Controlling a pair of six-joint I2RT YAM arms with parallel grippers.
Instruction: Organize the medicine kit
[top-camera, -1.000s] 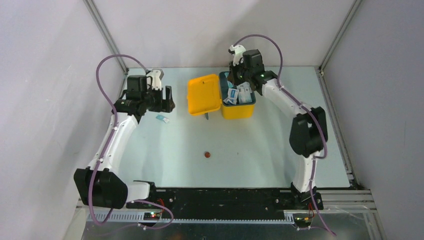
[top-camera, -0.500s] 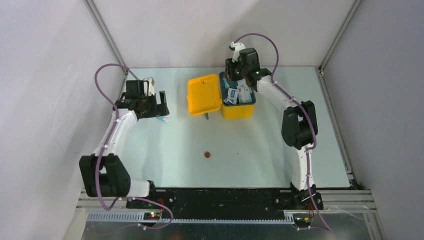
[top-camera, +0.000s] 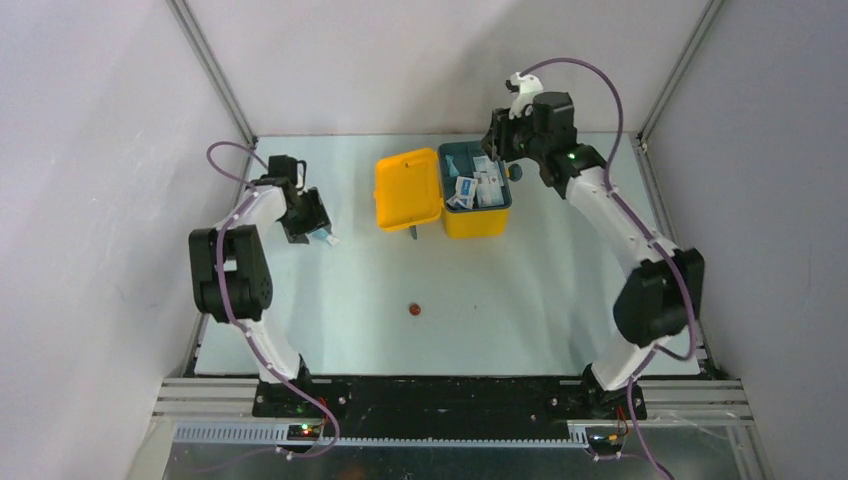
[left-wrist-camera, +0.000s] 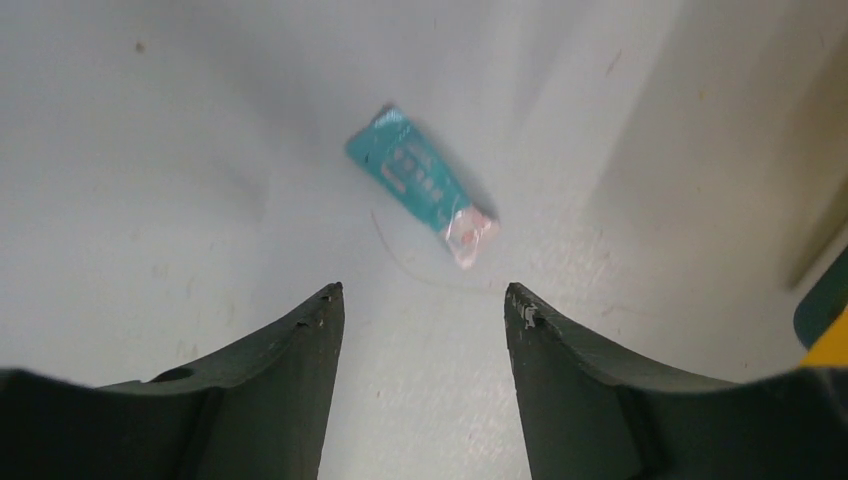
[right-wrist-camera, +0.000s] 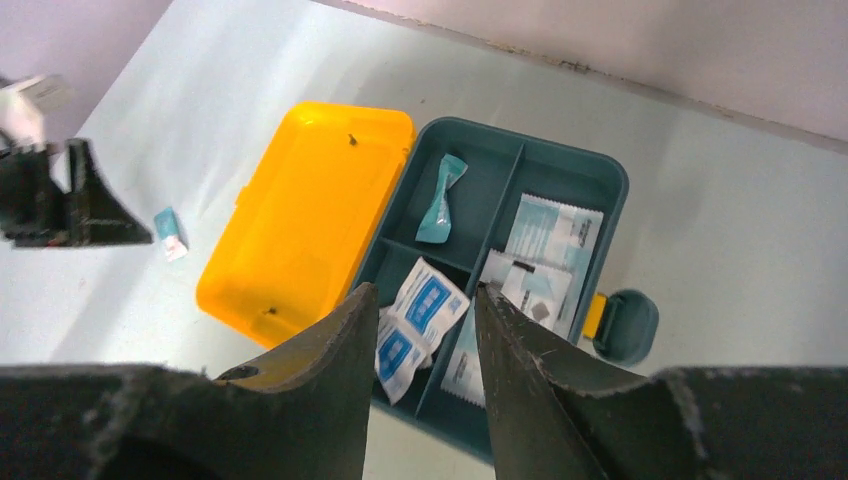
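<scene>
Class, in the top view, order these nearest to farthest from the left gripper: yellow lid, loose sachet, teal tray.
1. loose sachet, just beside the left gripper
2. yellow lid, farther right
3. teal tray, beyond the lid

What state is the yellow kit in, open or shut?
Open. The kit has its lid lying flat beside it, and the tray with sachets inside shows from above.
</scene>
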